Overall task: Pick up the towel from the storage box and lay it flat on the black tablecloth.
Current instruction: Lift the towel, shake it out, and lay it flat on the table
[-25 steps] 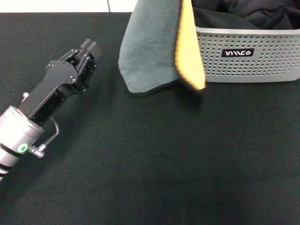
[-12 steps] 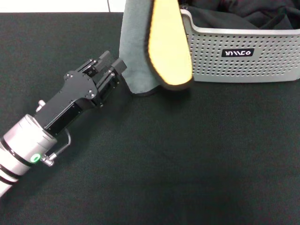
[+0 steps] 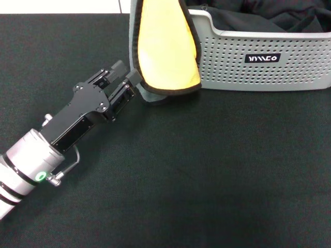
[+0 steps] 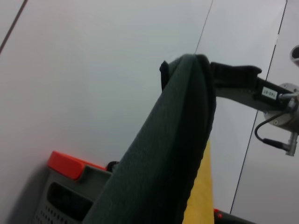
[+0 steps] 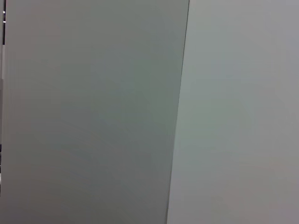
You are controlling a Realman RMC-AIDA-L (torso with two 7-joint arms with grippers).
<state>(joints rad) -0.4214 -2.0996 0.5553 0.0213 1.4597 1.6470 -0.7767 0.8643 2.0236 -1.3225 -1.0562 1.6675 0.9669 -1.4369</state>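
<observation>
Black tablecloth (image 3: 207, 170) covers the surface. Grey box (image 3: 269, 67) stands at its far edge, dark cloth (image 3: 269, 18) bundled inside. Towel (image 3: 168, 51) hangs outside the box's left end, yellow face forward, held up by the right claw (image 4: 210, 77), closed on its top edge. Left claw (image 3: 129, 77) at the towel's lower corner; grip unclear.

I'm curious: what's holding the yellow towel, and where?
The right claw holds the towel by its top; the left claw sits at its lower corner, grip unclear.
</observation>
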